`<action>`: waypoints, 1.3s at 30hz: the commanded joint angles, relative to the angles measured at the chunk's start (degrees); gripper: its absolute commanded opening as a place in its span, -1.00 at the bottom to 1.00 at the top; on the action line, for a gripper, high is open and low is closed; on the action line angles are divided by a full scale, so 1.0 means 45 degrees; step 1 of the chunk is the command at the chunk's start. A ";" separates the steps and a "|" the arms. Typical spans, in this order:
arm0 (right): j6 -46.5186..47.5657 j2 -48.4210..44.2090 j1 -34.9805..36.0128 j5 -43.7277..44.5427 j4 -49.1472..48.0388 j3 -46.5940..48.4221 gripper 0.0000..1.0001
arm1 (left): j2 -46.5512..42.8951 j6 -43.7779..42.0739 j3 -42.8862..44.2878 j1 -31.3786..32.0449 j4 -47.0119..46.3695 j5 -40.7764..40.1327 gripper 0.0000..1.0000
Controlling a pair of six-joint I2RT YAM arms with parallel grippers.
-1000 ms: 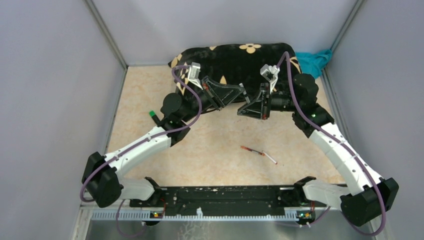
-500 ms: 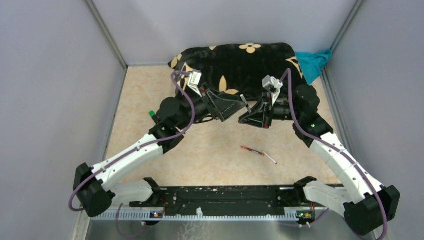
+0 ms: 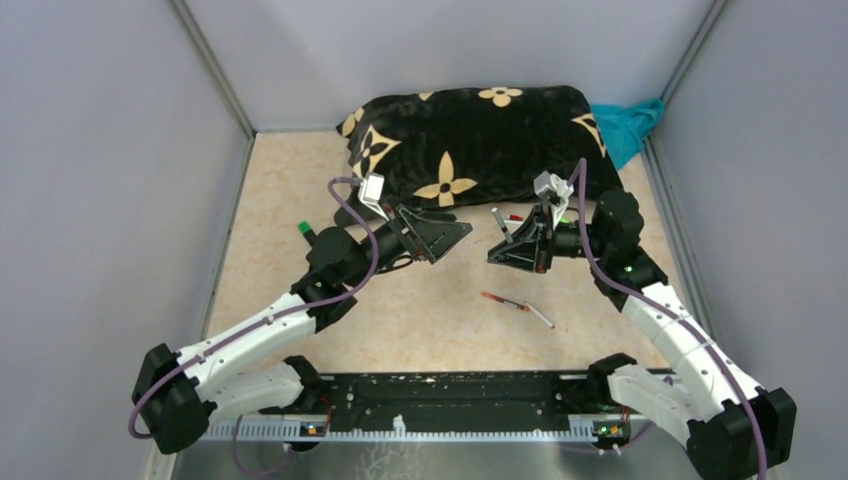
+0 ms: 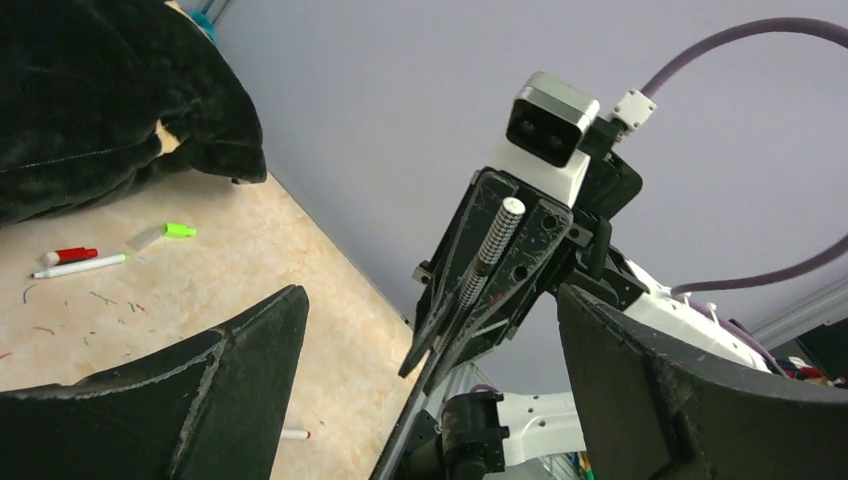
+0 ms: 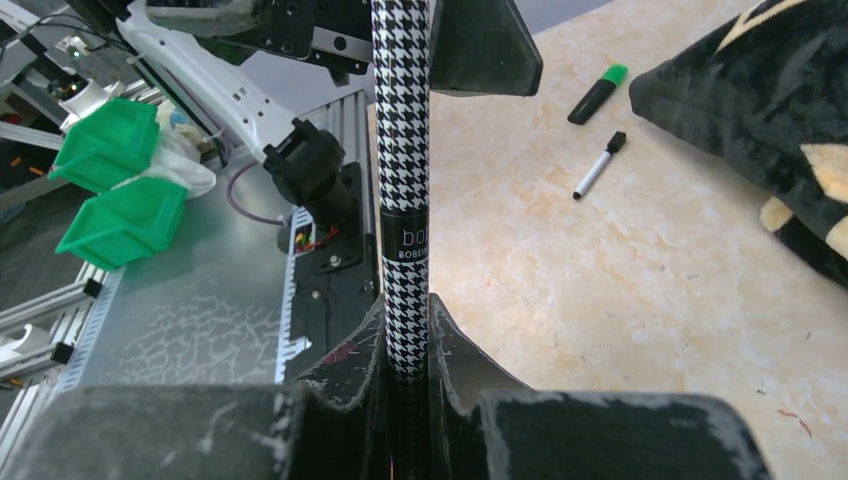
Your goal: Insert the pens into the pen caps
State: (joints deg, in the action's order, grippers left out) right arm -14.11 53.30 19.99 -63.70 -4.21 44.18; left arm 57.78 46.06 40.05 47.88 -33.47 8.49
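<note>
The left gripper (image 3: 443, 232) stands spread wide with nothing between its fingers, facing the right gripper (image 5: 405, 352) — clamped on a houndstooth pen (image 5: 403, 180) that juts toward it. A green cap (image 4: 165, 233) lies off beyond the left finger. The risk is leverage — a cap pushed on off-axis could twist that long free end askew in the grip.

We see a houndstooth pen (image 5: 403, 200) pinched in the right gripper (image 5: 405, 345); a red pen (image 3: 503, 300) and a white pen (image 3: 541, 317) lie flat, nearly in line.
</note>
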 commanded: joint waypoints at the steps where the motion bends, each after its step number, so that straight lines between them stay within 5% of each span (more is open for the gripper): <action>1: 0.0037 -0.0369 -0.0179 -0.0299 -0.0768 -0.0305 -1.00 | 0.0423 0.0547 -0.0152 0.0005 -0.1004 0.0096 0.97; 14: -0.1158 -0.0273 -0.0322 -0.0030 -0.1865 -0.1008 -1.00 | 0.2345 -0.0108 0.0180 0.0269 -0.1964 0.1191 0.75; 33: -0.1419 -0.0068 -0.0321 0.0053 -0.2071 -0.0934 -1.00 | 0.4982 -0.0145 0.1983 0.1099 -0.3487 0.2173 0.11; 36: -0.1514 -0.0028 -0.0320 0.0047 -0.2131 -0.0948 -1.00 | 0.5180 -0.0033 0.2109 0.1118 -0.3562 0.2317 -0.15; 39: -0.1559 -0.0028 -0.0321 0.0030 -0.2131 -0.0985 -1.00 | 0.5345 0.0020 0.2340 0.1118 -0.3607 0.2535 -0.66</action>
State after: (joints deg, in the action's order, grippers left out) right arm -20.67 53.32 18.65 -62.48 -11.09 39.40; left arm 80.53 46.15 48.23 52.64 -47.57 17.87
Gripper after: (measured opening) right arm 0.087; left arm 0.297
